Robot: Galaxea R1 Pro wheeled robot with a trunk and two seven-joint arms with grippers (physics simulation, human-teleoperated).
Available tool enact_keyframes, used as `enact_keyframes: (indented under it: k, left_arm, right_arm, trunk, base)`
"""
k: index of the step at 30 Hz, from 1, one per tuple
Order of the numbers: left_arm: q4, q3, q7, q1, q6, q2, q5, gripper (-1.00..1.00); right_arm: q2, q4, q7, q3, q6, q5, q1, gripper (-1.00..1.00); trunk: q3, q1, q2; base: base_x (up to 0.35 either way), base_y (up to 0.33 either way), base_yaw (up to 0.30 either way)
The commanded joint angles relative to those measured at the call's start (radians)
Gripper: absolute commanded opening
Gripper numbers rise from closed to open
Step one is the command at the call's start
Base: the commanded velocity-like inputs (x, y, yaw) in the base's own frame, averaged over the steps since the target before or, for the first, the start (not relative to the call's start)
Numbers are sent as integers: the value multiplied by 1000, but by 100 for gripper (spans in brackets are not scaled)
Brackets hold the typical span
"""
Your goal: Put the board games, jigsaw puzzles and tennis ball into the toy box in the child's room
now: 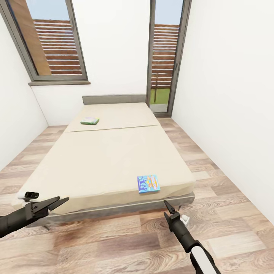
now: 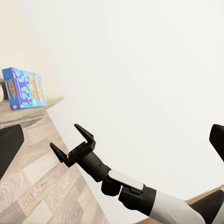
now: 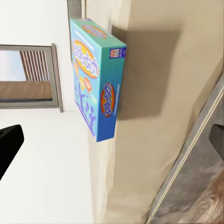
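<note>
Two board games lie on the bed. A blue-purple one sits near the mattress's front right corner. A green-edged pale blue one lies far back on the left, near the headboard. My left gripper hovers open at the bed's front left corner, holding nothing. Low in front of the bed's foot, just below the blue-purple game, my right gripper is open and empty. The table, toy box, jigsaw puzzles and tennis ball are out of view.
Wood-plank floor runs along both sides of the bed and in front of it. White walls close in on the left and right. A tall window and a glass door stand behind the grey headboard.
</note>
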Motion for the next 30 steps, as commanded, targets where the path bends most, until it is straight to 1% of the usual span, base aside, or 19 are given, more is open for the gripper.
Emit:
enact_keyframes:
  k: [1,22,27,30]
  left_arm:
    - [0,0,-4,0,11,0,0,100]
    - [-1,-4,-4,0,11,-1,2,100]
    - [-2,-15,-4,1,15,-2,4,100]
    - [-10,-41,-4,3,20,-2,8,100]
  right_arm:
    - [1,0,2,-3,9,-8,-1,100]
    - [7,0,2,-3,9,-7,-3,100]
    - [8,0,1,-3,8,-7,-4,100]
    - [8,0,1,-3,7,-7,-4,100]
  trunk:
    - [-1,0,0]
    - [-1,0,0]
    - [-1,0,0]
    - [-1,0,0]
  base:
    - [141,0,0]
    - [57,0,0]
    - [28,0,0]
    - [13,0,0]
